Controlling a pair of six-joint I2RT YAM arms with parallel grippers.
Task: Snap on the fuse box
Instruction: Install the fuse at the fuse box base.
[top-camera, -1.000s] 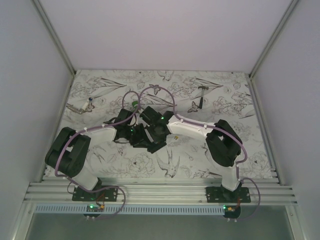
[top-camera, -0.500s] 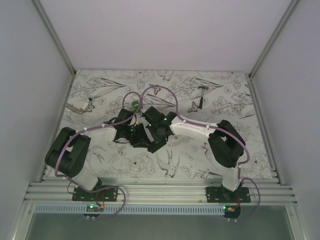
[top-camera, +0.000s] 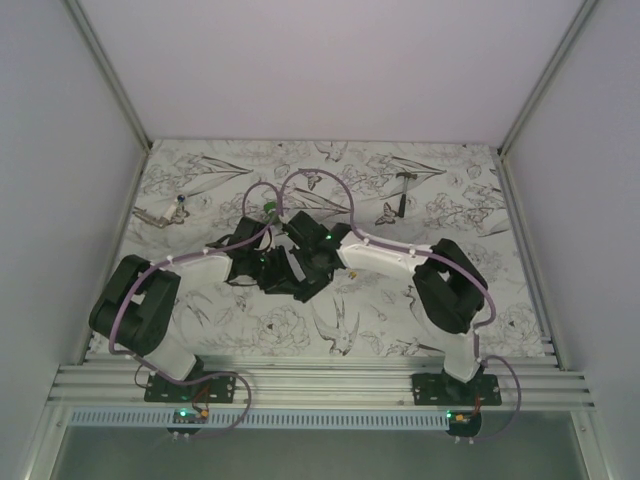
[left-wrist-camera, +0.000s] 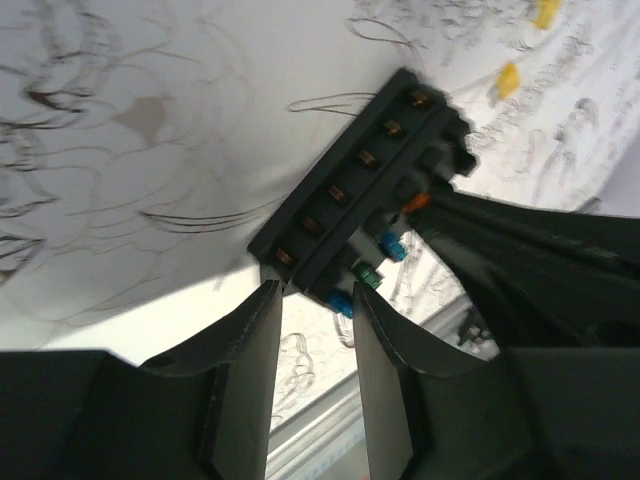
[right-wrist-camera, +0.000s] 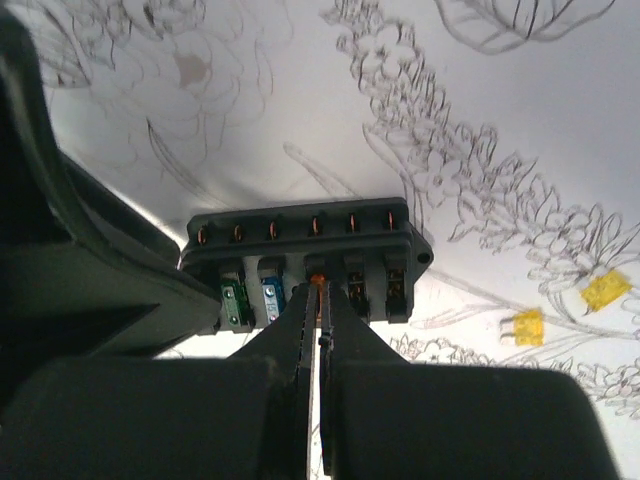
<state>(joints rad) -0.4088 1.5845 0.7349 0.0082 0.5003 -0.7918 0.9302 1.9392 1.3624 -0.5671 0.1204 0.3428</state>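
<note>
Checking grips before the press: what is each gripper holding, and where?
The left gripper clamps the fuse box by one short end. The right gripper pinches a small orange fuse by its top, at the box's middle slot.

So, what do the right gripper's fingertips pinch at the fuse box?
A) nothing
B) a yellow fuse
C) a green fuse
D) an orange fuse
D: the right gripper is shut on a small orange fuse at a slot of the fuse box.

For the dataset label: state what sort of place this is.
Probably a robot lab test cell: plain white walls box in a table with a flower-and-bird print cover, and the left arm and right arm are bolted to an aluminium rail at its near edge.
</note>
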